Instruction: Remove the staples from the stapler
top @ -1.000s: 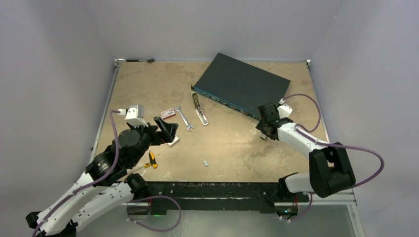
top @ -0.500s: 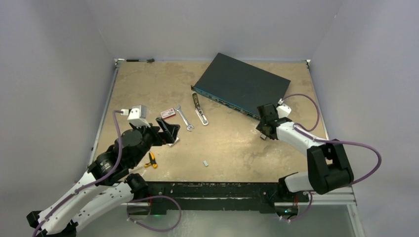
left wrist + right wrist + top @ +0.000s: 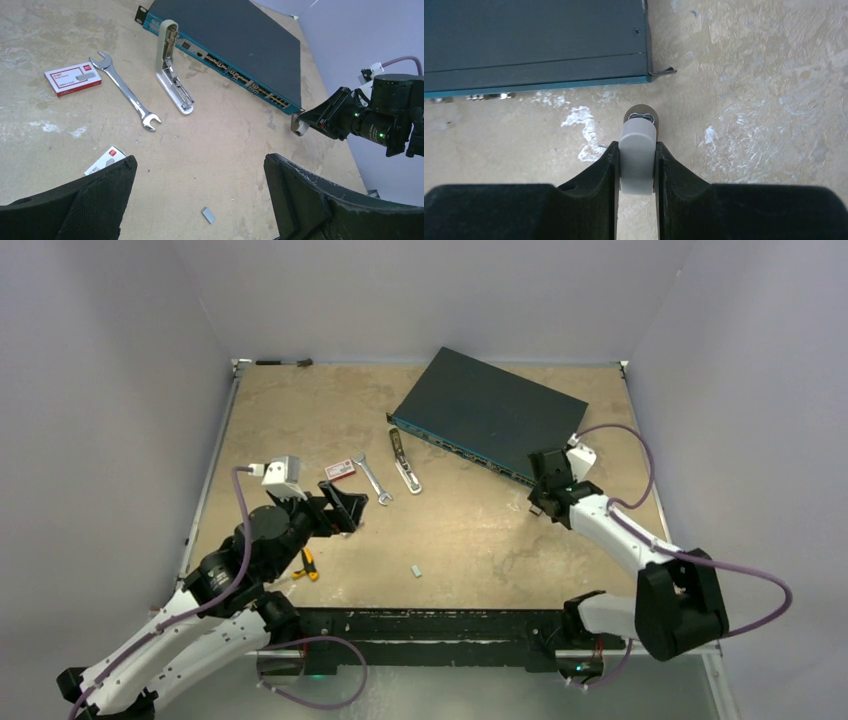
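Pinching a short stubby grey piece (image 3: 638,162) between its 2 black fingers (image 3: 596,172), the right gripper (image 3: 540,508) sits toward the right edge of the tan table (image 3: 300,410), just beside the near corner of the flat dark teal network switch (image 3: 490,410). Over on the left, the left gripper (image 3: 343,505) hangs with its 2 fingers (image 3: 75,205) spread wide and nothing between them, close to the left edge, about halfway back.

And the stapler (image 3: 170,75), slim, with a pale grey-green top and a silvery metal channel, lies hinged open around the middle of the table toward the far edge. Its top is tilted up and its channel lies flat on the surface, between the switch's front face and a silvery open-ended wrench (image 3: 125,90). Left of the wrench lies a red-and-white box (image 3: 73,78), and a small white box (image 3: 105,160) shows just beside the left finger. 1 tiny silvery-grey strip of staples (image 3: 208,215) rests alone near the middle of the near edge, well apart from the stapler. Yellow-handled pliers (image 3: 308,565) lie toward the near left corner.
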Controlling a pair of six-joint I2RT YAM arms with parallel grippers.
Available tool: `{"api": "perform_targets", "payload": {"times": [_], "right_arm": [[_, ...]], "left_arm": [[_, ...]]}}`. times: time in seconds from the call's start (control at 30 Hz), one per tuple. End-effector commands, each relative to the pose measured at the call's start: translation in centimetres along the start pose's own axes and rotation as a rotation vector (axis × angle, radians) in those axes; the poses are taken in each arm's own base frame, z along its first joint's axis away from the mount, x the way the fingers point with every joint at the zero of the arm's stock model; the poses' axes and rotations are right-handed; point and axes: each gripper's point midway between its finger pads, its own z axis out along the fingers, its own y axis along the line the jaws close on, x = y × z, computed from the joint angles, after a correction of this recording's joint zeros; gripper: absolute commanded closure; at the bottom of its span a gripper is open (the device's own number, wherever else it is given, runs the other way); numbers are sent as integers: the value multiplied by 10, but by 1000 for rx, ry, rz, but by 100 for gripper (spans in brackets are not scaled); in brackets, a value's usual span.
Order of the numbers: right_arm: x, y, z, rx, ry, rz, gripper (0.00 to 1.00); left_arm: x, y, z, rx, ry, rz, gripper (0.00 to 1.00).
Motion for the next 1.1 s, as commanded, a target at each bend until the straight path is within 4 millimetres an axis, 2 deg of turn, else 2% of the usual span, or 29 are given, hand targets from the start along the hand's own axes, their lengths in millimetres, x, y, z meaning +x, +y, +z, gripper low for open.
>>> {"api": "perform_targets", "payload": {"times": [0.0, 0.13, 0.27, 0.4, 0.57, 0.67, 0.83, 1.07], "right_arm": [[-26, 32, -33, -186, -82, -76, 100], [-27, 74, -80, -407, -134, -166, 100], [-13, 129, -139, -805, -115, -353, 100], [-11, 151, -200, -1129, -186, -454, 100], [-18, 149, -280, -1482, -395, -555, 100], [-13, 146, -311, -1637, -449, -618, 100], [12, 138, -343, -1857, -437, -804, 100], [19, 128, -369, -2001, -527, -954, 100]], "left_arm": [[-17, -22, -3, 116, -74, -17, 3], [-26, -35, -5, 195, -125, -12, 3], [-22, -48, -5, 288, -141, 19, 3], [-11, -62, -7, 411, -136, 66, 3], [-2, -81, -17, 564, -154, 97, 6], [2, -97, -27, 708, -191, 123, 10], [-1, -123, -54, 947, -309, 167, 10], [0, -143, -75, 1115, -351, 255, 6]]}}
